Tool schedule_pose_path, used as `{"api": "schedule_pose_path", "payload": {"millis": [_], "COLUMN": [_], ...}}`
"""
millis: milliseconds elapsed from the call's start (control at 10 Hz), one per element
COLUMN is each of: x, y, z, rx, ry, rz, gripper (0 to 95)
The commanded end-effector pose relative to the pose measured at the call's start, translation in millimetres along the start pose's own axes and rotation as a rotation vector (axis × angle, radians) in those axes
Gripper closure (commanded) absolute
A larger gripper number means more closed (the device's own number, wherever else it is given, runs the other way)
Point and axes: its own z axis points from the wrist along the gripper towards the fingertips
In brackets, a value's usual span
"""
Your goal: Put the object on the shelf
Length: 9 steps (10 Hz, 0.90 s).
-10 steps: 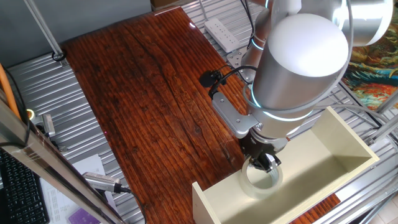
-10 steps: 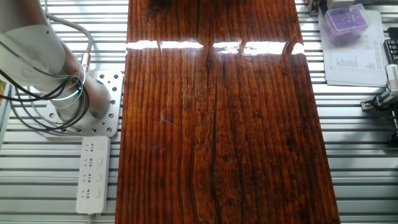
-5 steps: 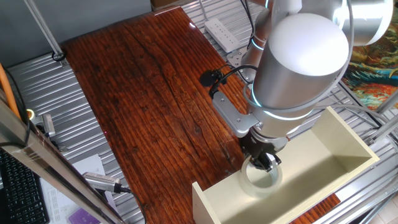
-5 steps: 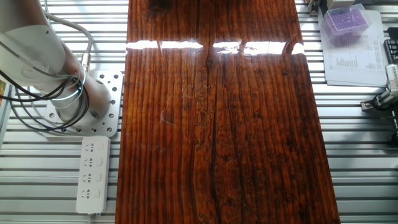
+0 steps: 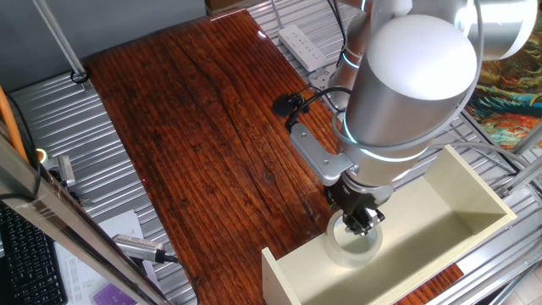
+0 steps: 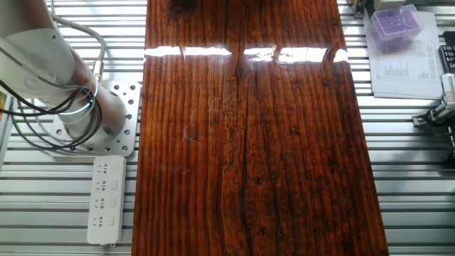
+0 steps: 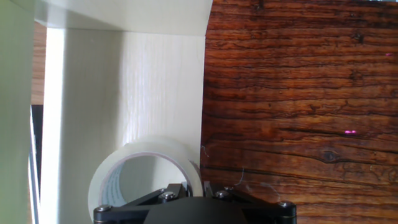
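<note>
The tape roll [image 5: 352,244], a translucent whitish ring, rests on the left end of the cream shelf [image 5: 449,212], low inside its open box. My gripper [image 5: 361,222] is opening around the roll's wall from above. In the hand view the roll [image 7: 142,163] lies against the shelf's pale inner board [image 7: 155,87], right beside its edge where the wooden table [image 7: 298,112] begins. The gripper [image 7: 193,186] has the roll's right wall loose between its opening jaws. The other fixed view shows neither the roll, the shelf nor the gripper.
The arm's large silver body [image 5: 406,76] stands over the shelf. A white power strip [image 5: 302,44] lies behind the table, and it also shows beside the arm base [image 6: 92,117]. A purple box [image 6: 397,18] on papers sits at one corner.
The arm has stayed still while the jaws have begun to open around the roll; nothing else has moved.
</note>
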Motion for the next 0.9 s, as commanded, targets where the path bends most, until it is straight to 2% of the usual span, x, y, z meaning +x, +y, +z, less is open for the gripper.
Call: {"api": "schedule_pose_path", "payload": {"millis": [100, 400, 700, 800, 900], "x": [0.6, 0.5, -4.5, -4.5, -8.3], "y": [0.7, 1.8, -6.2, -6.2, -16.1], "z": [-1.5, -9.6, -22.7, -22.7, -33.9], "rx": [-0.001, -0.008, -0.016, -0.016, -0.028], "ry": [0.0, -0.003, 0.001, 0.001, 0.005], "rz": [0.001, 0.003, -0.005, -0.005, -0.013], "gripper": [57.0, 57.0, 57.0, 57.0, 57.0]}}
